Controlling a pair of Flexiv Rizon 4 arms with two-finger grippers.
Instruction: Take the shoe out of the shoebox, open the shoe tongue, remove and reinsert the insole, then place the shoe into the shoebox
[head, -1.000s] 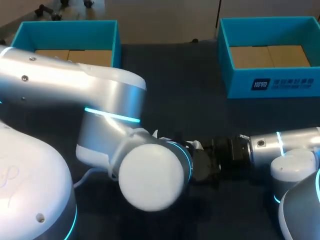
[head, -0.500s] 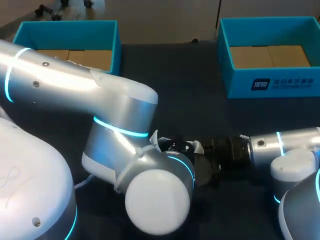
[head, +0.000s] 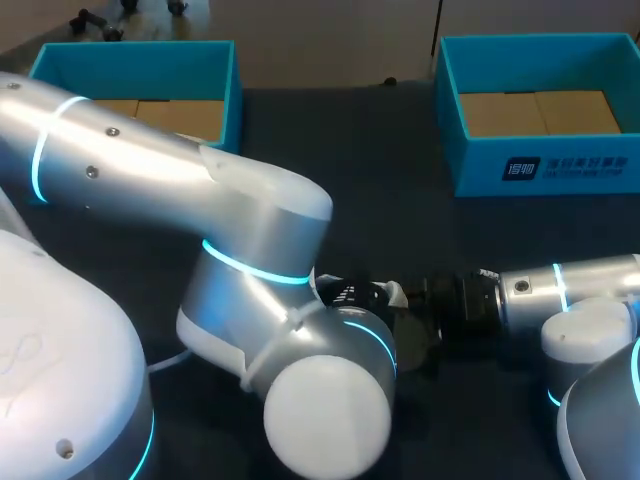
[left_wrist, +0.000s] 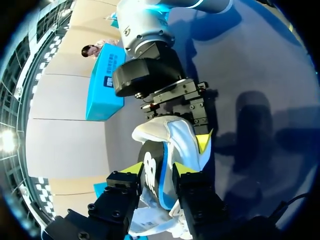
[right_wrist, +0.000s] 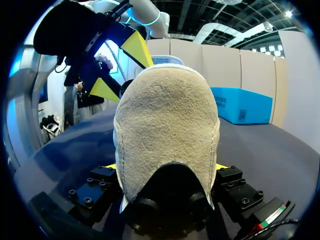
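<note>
A white, black and blue shoe with a beige suede heel is held low over the dark table between both arms. My right gripper is shut on the heel end, one finger on each side. From the opposite end, my left gripper is shut on the shoe's upper, its yellow tips pressed on both sides. In the head view my left arm hides most of the shoe; the right gripper comes in from the right. The insole is in view.
Two teal shoeboxes with cardboard bottoms stand at the back of the table, one at the left and one at the right. Dark tabletop lies bare between them.
My left arm's elbow and forearm have swung to the right across the head view. The right arm and the shoe have stayed in place.
</note>
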